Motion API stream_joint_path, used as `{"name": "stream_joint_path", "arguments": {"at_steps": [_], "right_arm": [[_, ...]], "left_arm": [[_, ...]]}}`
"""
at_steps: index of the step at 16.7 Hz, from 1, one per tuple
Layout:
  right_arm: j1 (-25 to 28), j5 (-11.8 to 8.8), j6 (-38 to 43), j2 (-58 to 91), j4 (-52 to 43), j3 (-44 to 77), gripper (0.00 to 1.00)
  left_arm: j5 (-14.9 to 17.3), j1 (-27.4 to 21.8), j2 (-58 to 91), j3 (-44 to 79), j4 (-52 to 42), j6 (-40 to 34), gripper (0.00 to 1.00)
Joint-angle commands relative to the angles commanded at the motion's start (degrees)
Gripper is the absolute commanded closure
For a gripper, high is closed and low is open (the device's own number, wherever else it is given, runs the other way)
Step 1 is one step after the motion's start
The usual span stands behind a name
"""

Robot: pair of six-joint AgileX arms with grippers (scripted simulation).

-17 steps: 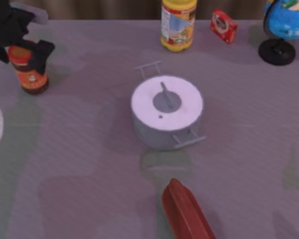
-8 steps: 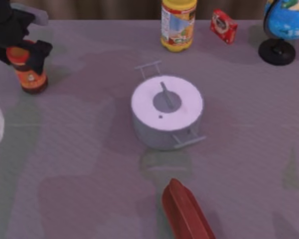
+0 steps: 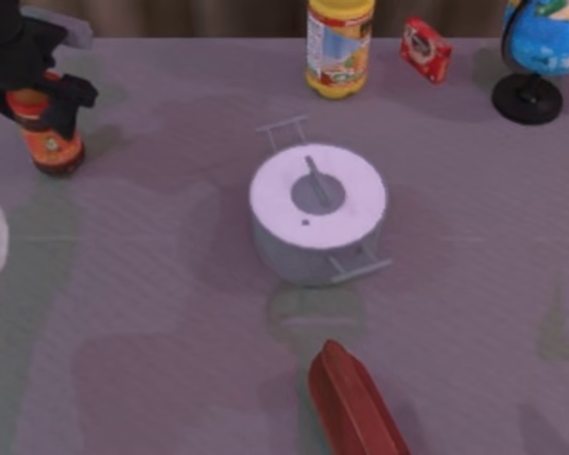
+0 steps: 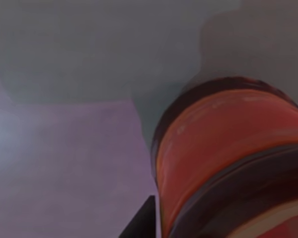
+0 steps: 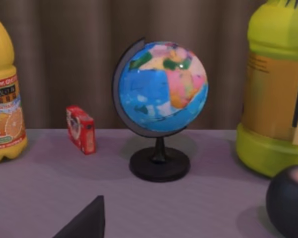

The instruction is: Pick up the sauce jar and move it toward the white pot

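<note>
The sauce jar (image 3: 49, 140), dark brown-red with an orange label, is at the far left of the table in the top view. My left gripper (image 3: 40, 95) is shut on its lid end, black fingers on both sides. In the left wrist view the jar (image 4: 228, 158) fills the lower right of the picture close up, with one dark fingertip (image 4: 141, 223) beside it. The white pot (image 3: 318, 210), with its flat lid, grey knob and two thin handles, stands at the table's middle, well to the right of the jar. My right gripper (image 5: 149, 232) is open and parked outside the top view.
A yellow bottle (image 3: 339, 47), a small red box (image 3: 425, 49) and a globe (image 3: 541, 52) line the back edge. A long red object (image 3: 356, 403) lies in front of the pot. The right wrist view adds a large yellow-green bottle (image 5: 275, 84) and a dark ball (image 5: 288, 201).
The left gripper has shifted slightly toward the back left with the sauce jar in it. The pot and the other objects have not moved.
</note>
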Motion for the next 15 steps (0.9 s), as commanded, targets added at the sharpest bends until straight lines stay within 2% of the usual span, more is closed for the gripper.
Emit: {"name": "stream_joint_path", "arguments": {"at_steps": [1,2,11,15], "right_arm": [[0.0,0.0,0.0,0.0,0.0,0.0,0.00],[0.0,0.0,0.0,0.0,0.0,0.0,0.00],[0.0,0.0,0.0,0.0,0.0,0.0,0.00],[0.0,0.0,0.0,0.0,0.0,0.0,0.00]], "left_arm": [[0.0,0.0,0.0,0.0,0.0,0.0,0.98],[0.0,0.0,0.0,0.0,0.0,0.0,1.00],[0.0,0.1,-0.1,-0.1,0.0,0.1,1.00],[-0.2,0.3,-5.3,-5.5,2.9,0.3,1.00]]}}
